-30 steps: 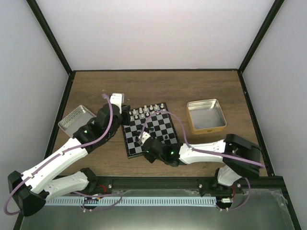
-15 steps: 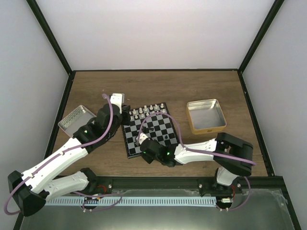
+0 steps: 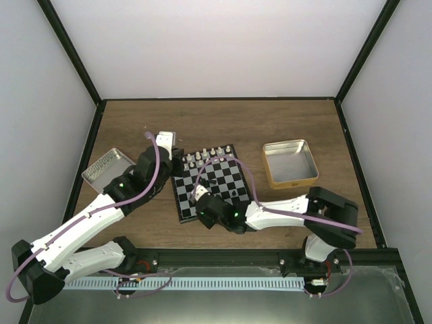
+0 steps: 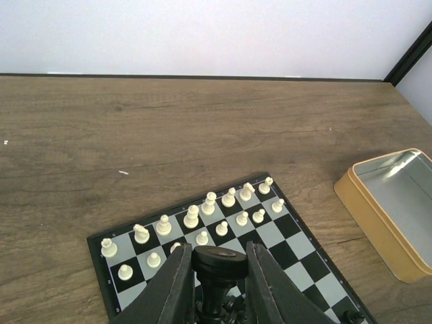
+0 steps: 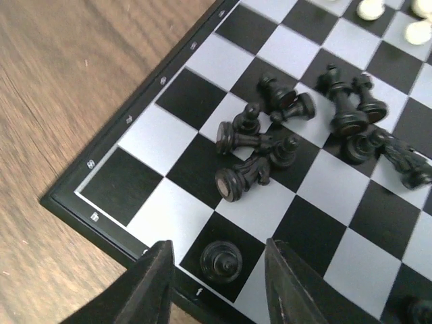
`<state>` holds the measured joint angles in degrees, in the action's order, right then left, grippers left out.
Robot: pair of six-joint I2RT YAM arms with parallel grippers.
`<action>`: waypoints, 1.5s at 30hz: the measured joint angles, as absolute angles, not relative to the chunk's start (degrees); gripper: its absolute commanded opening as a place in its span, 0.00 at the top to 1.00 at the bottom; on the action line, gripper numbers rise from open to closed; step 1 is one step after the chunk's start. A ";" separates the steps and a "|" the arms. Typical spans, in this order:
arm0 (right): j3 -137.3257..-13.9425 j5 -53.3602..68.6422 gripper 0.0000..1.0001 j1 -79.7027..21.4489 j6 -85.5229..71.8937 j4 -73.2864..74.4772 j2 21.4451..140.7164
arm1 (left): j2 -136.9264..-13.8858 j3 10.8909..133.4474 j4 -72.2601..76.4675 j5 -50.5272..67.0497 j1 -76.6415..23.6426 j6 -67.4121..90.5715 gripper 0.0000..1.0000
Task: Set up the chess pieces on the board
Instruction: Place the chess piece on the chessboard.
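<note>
The brown wooden worktop [image 3: 223,121] carries everything. On it the small black-and-grey checked chessboard with a black border [image 3: 223,179] lies between a silver metal tin [image 3: 101,169] on my left and a gold-sided square tin [image 3: 293,181] on my right, both well apart from the board.

What has just changed is my right gripper [image 5: 221,246]. A moment ago it was pressed together; now its fingers are spread on either side of a round-headed black chess piece [image 5: 219,260], which stands upright on a dark square in the row next to the near border. Neither finger appears to touch it, so I judge that piece placed and that arm free to fetch another.

My left gripper [image 4: 218,246] hangs over the far left part of the board, pinching a second black chess piece [image 4: 219,264].

The cream pieces [image 4: 202,223] already fill the two far rows. Much remains. A heap of toppled black chess pieces [image 5: 270,152] sprawls over the middle squares just beyond the placed one, tangled and touching each other, so it will be awkward to pick one out cleanly. My right arm also lies low along the near edge of the board.
</note>
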<state>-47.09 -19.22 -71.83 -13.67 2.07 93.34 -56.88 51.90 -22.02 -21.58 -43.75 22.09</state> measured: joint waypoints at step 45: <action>-40.36 -2.02 0.47 -59.05 -19.84 -24.01 65.63 | -49.98 36.99 16.32 -2.52 -43.59 62.54 0.76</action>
<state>-40.36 -2.02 -59.05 -19.84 -24.01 65.63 -49.98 36.99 16.32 -2.52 -43.59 62.54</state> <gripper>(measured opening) 0.552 0.234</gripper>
